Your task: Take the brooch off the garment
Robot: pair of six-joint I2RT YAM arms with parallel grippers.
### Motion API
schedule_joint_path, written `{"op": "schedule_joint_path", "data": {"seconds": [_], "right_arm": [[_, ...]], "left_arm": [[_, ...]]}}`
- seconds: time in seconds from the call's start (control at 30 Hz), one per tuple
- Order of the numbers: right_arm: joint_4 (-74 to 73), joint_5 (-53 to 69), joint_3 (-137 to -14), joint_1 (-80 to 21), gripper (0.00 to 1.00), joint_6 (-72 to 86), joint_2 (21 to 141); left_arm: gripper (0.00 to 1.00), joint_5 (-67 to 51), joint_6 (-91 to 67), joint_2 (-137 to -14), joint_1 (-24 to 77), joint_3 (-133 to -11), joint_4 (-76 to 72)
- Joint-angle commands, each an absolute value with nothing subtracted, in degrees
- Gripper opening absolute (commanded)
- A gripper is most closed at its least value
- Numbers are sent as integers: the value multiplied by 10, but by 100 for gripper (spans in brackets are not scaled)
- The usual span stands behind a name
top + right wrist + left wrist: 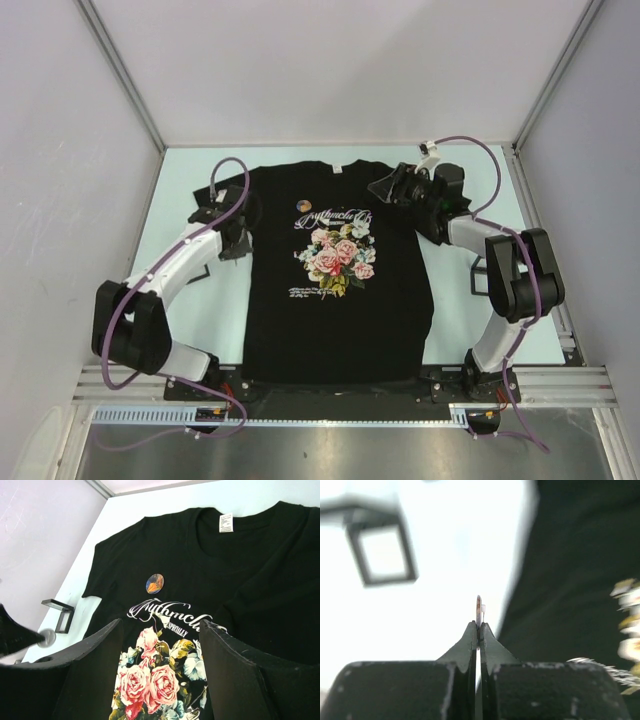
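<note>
L tool (479, 628) clenched on thin disc (479, 609); R tool (161, 626) released above garment (250, 570) w/ brooch (155, 583).

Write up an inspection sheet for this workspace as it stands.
Surface: pale table, with the shirt spread flat on it.
Job's things: black T-shirt; round brooch on its chest, above the lettering.
Clutter: small black rectangular frame on the table beside a sleeve.
Grippers: left gripper shut on a thin disc; right gripper open and holding nothing, over the shirt.
Cables: purple cables looped along both arms.
Surroundings: white walls and metal frame posts.
</note>
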State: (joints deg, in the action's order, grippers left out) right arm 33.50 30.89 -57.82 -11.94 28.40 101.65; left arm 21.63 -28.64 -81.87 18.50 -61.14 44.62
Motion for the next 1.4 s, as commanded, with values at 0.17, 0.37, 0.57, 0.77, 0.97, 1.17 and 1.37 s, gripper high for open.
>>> {"op": "schedule_joint_path", "data": {"seconds": [0.17,0.37,0.57,0.77,0.97,1.17,1.37], "right_arm": [[358,342,-603,-111,66,296,994],[377,360,-604,-99,66,317,1005],[395,369,-604,-96,66,335,1015],[407,375,-604,-95,66,345,1020],[407,378,-603,-93,66,345,1022],[417,383,-603,-92,66,353,1028],[419,386,-603,-91,66,355,1028]], "left_arm": [[0,391,-348,-870,164,-597,552],[0,477,-335,-935,131,-606,530],[0,510,-322,-958,119,-620,514],[0,521,-306,-985,115,-640,498],[0,530,-299,-1020,114,-658,497],[0,561,-298,-1030,114,-664,500],[0,561,-292,-1044,110,-671,497]]}}
